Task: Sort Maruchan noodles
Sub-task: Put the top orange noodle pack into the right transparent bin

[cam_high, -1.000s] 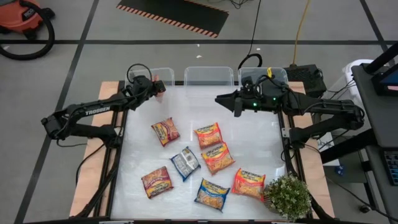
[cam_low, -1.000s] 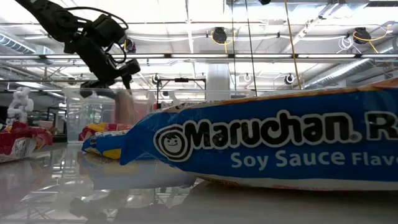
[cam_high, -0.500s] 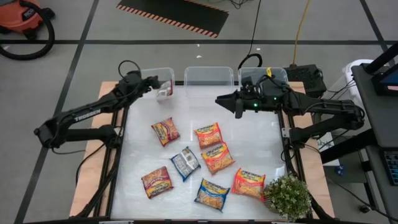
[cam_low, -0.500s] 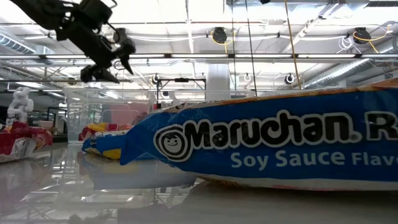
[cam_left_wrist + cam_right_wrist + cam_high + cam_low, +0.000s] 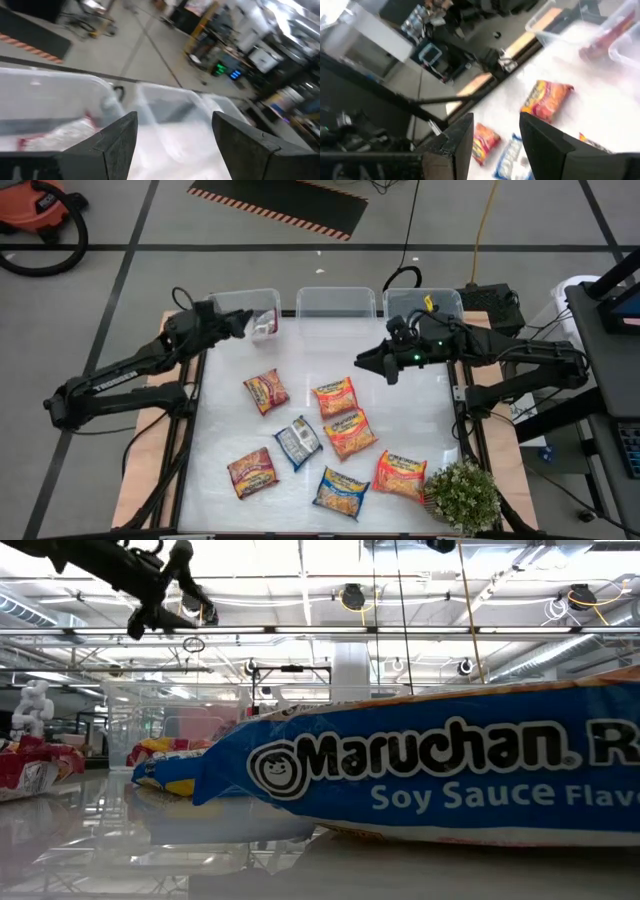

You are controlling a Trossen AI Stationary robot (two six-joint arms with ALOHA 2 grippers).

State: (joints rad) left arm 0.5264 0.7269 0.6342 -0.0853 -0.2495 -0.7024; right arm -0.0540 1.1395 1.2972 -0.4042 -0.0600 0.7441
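From above, seven flat glossy ramen packets lie on the white counter [image 5: 410, 410]: a dark red packet [image 5: 265, 391] near the left arm, two orange packets [image 5: 336, 396] [image 5: 350, 432] in the middle, a blue and silver packet [image 5: 298, 442], a second dark red packet [image 5: 252, 472] near the front, a blue packet [image 5: 341, 493] and a third orange packet [image 5: 400, 475] just beside a small green potted plant [image 5: 462, 496]. One more packet [image 5: 264, 325] lies inside the clear plastic bin on the left [image 5: 243, 300]. The left end effector [image 5: 240, 323] is at that bin's edge. The right end effector [image 5: 366, 361] hovers over the counter's far right part, above no packet.

At counter level, the blue packet [image 5: 430, 780] fills the foreground, and the left end effector [image 5: 165, 615] is high up.

In the left wrist camera, the left end effector [image 5: 172, 132] is released and empty, and the binned packet [image 5: 65, 132] shows to the left of its fingers [image 5: 117, 142].

In the right wrist camera, the right end effector [image 5: 495, 137] is also released and empty, over the lying packets.
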